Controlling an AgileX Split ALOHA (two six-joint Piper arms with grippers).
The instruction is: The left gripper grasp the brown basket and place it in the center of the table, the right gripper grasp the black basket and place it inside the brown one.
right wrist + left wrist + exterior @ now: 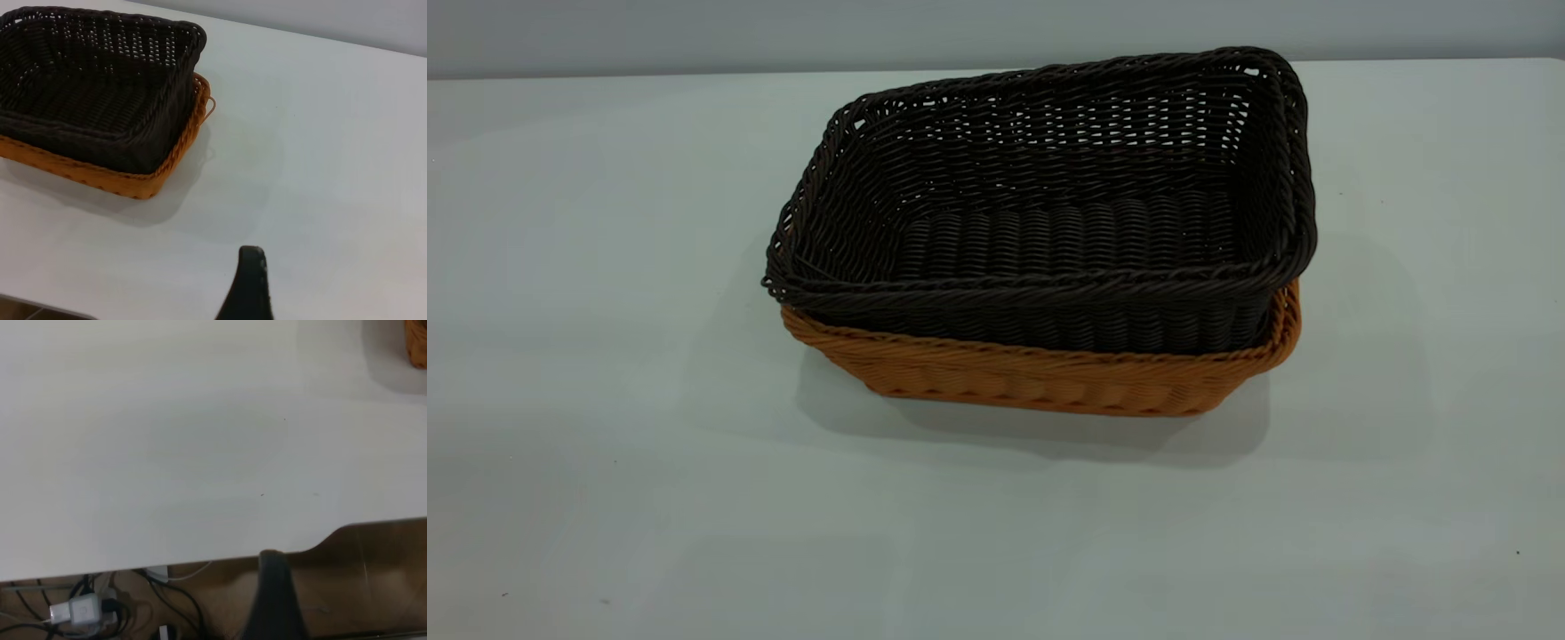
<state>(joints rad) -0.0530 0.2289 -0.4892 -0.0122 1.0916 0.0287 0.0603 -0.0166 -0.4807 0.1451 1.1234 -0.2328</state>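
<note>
Dark brown-black woven wicker basket (1049,204) nested, slightly tilted, inside orange-tan woven wicker basket (1040,378) mid pale grey tabletop (587,311); stacking apparently finished. Both grippers well clear, likely because nothing remains to hold. Cannot tell whether either set of jaws stands apart.

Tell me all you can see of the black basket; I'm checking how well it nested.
The black basket is a rectangular, very dark woven wicker piece with a braided rim and open-weave walls, empty. It sits inside the brown basket, tilted rather than fully seated: its far rim rides higher, and its walls stand well above the brown rim. Neither gripper touches it.
</note>
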